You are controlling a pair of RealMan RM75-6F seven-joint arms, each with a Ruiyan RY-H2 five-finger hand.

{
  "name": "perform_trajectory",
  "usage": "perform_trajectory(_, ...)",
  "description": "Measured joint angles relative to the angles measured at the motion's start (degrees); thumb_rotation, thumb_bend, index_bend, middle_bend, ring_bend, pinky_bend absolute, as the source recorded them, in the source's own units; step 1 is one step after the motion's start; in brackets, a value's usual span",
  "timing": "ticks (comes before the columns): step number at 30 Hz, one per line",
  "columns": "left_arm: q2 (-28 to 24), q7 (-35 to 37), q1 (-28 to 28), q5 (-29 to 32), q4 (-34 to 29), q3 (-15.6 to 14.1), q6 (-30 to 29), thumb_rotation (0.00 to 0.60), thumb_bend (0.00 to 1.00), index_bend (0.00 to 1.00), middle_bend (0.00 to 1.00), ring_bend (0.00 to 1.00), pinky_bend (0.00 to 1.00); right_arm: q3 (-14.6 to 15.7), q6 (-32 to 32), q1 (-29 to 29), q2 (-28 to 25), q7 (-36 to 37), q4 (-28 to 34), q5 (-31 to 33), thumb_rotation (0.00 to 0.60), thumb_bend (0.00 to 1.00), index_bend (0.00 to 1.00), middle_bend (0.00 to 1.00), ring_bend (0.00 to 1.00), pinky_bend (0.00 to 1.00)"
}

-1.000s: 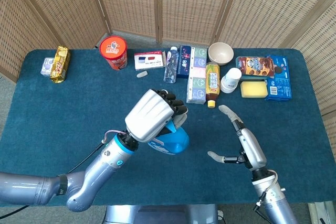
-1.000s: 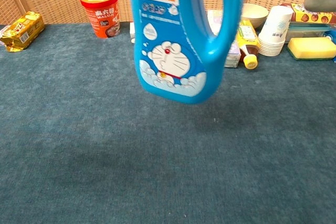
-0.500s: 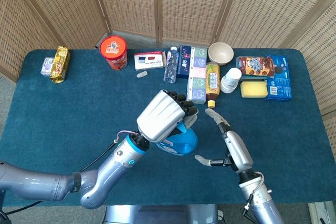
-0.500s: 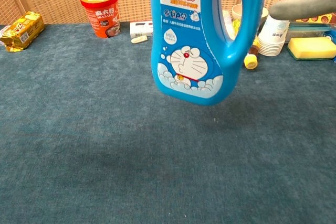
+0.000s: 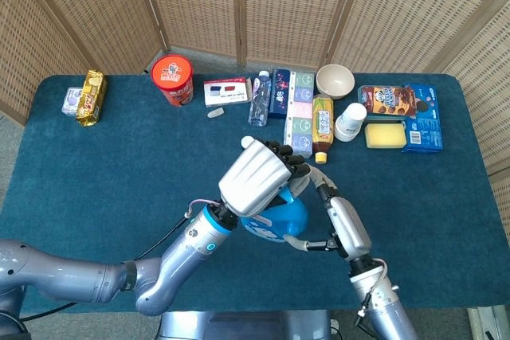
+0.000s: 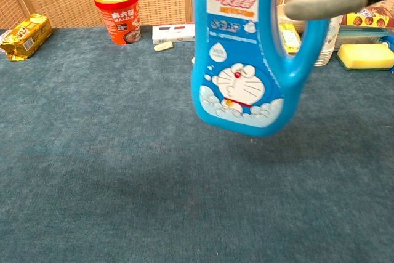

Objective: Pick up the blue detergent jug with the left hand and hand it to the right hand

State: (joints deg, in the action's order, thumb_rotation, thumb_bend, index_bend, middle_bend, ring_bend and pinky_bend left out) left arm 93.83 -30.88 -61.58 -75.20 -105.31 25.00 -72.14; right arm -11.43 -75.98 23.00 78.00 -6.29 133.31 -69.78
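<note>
Pick-up is done — the left hand holds the jug aloft at frame centre; the right hand, fingers spread, reaches for its handle — transfer remains.

Your left hand holds the detergent jug above the middle of the tabletop, with your right hand just to its right, one of its fingers reaching across the jug's handle. Behind them, along the far edge, a row runs from left to right: snack packets at the far left corner, then the noodle cup, a flat box, cartons, a bottle lying down, a bowl, stacked cups, a sponge and cookie boxes.
</note>
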Motion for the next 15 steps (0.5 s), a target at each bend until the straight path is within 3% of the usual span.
perform_trajectory(15, 1.9, -1.2, -1.2, 0.4, -2.6, 0.8, -0.6, 0.6, 0.46, 0.76, 0.75, 0.69, 0.78, -0.7, -1.5, 1.7, 4.9, -5.5, -3.3, 3.6, 0.6, 0.0, 0.0, 0.07, 0.0, 0.0)
